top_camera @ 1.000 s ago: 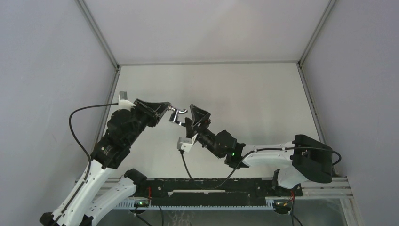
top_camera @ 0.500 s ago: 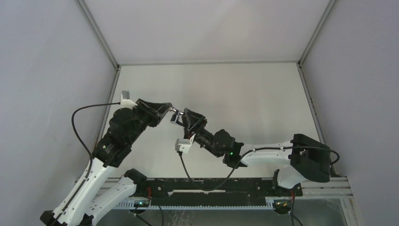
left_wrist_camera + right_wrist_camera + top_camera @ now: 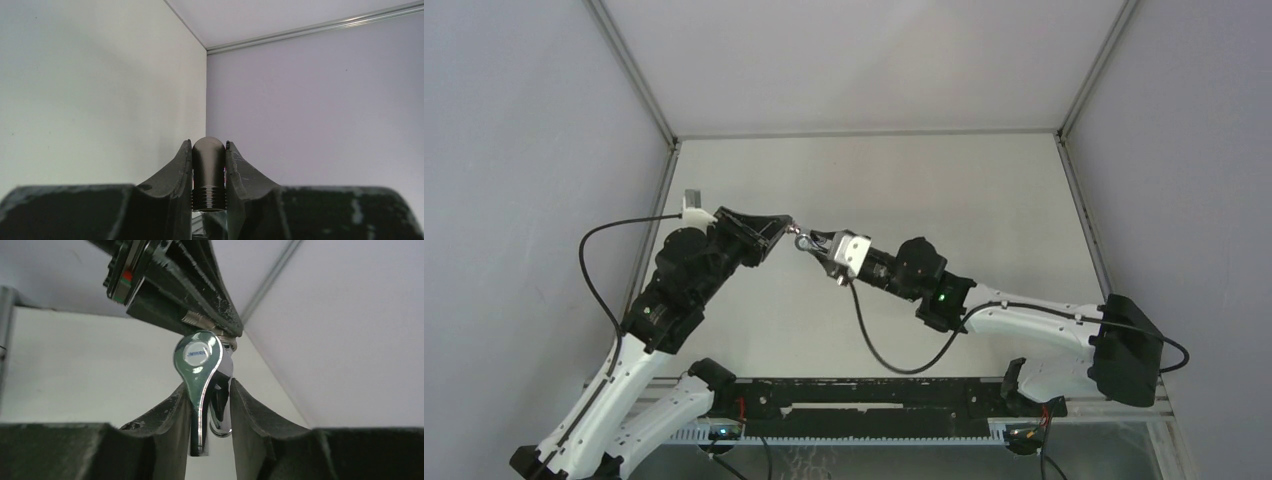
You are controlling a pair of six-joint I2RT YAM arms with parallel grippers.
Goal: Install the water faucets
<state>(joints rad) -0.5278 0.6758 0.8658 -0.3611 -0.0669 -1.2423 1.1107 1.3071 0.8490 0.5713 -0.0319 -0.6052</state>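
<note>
A faucet is hanging left of centre in the top view, held off the table (image 3: 964, 190) between our two grippers. We are clamping the stub (image 3: 209, 172) in the left gripper (image 3: 785, 228), with its fingers pressing both sides just above the thread. We are closing the right gripper (image 3: 817, 243) on the bent part (image 3: 199, 375). Its shiny lever with a blue badge is lying against one finger and the other finger is sitting just beside the body, so we are reading it as a grip. The bent part is touching the stub's unthreaded end right under the left fingers.

Grey walls (image 3: 524, 150) are boxing in the table on three sides, and a black rail (image 3: 874, 400) is running along the bottom of the frame. The left fingers are hiding most of the stub from above. The right wrist's white camera block (image 3: 854, 250) is covering part of that gripper.

A second ago the right gripper was gaping wide below the joint. Now it is sitting to the right of it and narrowing onto the bent part, with its arm stretching further right. The left gripper is staying put and keeping the same clamp.

We are counting two arms, two grippers, one faucet, two black cables (image 3: 582, 262) (image 3: 874, 352) and one rail.
</note>
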